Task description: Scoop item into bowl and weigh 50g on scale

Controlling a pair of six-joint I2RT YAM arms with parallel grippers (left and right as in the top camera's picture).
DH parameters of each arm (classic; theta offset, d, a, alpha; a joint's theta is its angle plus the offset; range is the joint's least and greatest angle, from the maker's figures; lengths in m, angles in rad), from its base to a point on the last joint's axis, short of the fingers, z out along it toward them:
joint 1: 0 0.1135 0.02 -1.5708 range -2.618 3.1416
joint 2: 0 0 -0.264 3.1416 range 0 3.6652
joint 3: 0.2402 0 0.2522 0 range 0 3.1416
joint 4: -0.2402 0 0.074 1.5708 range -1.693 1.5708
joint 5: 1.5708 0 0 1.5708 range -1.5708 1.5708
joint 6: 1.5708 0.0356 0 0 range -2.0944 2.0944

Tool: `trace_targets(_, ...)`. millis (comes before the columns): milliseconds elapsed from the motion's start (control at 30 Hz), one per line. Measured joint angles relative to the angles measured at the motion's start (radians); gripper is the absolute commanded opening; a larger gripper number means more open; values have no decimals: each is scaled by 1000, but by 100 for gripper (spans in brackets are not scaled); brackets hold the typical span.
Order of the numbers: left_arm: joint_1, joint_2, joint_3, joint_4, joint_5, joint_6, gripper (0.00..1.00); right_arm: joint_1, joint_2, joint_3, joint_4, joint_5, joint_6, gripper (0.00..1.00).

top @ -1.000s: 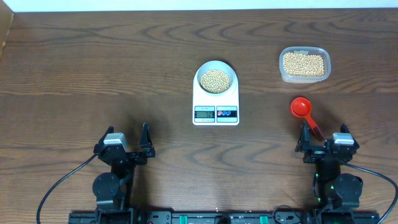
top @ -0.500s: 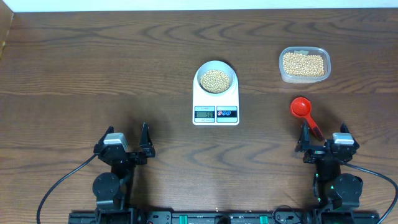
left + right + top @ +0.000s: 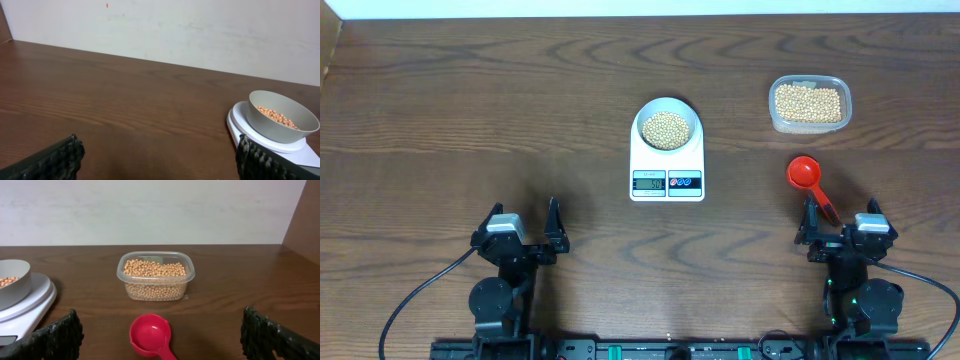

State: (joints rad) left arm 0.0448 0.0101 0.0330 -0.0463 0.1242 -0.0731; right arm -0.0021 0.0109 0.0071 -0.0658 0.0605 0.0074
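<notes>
Left gripper (image 3: 520, 224): jaws wide apart with nothing between them, at the near left of the table (image 3: 440, 120); in its wrist view only bare wood lies between the two dark fingers (image 3: 55, 159).
Right gripper (image 3: 842, 222): jaws wide apart too, at the near right of the table, gripping nothing.
Scoop (image 3: 808, 178): red, lying on the wood just ahead of the right gripper, open cup up and pointing away from it; the handle runs back toward the gap between the jaws. Whether it touches a finger I cannot tell.
Tub (image 3: 809, 80): clear plastic with rounded corners, beyond the scoop at the far right, well apart from the scale.
Beans in the tub (image 3: 808, 104): small, round, tan-yellow, filling it most of the way up, as seen from the right wrist.
Scale (image 3: 667, 165): white and flat, at the middle of the table, between the two arms and farther out; display and buttons on the edge facing the arms.
Display (image 3: 649, 181): lit, digits too small to read.
Bowl (image 3: 639, 124): pale, round, standing upright on the scale's platform.
Beans in the bowl (image 3: 666, 128): a layer covering the bottom, well below the rim.
</notes>
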Motion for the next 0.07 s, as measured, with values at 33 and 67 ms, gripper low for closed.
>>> trace_targets(33,0,0,0,0,0,0,99,0,0,0,0,0,0,99)
trace_targets(67,0,0,0,0,0,0,99,0,0,0,0,0,0,99)
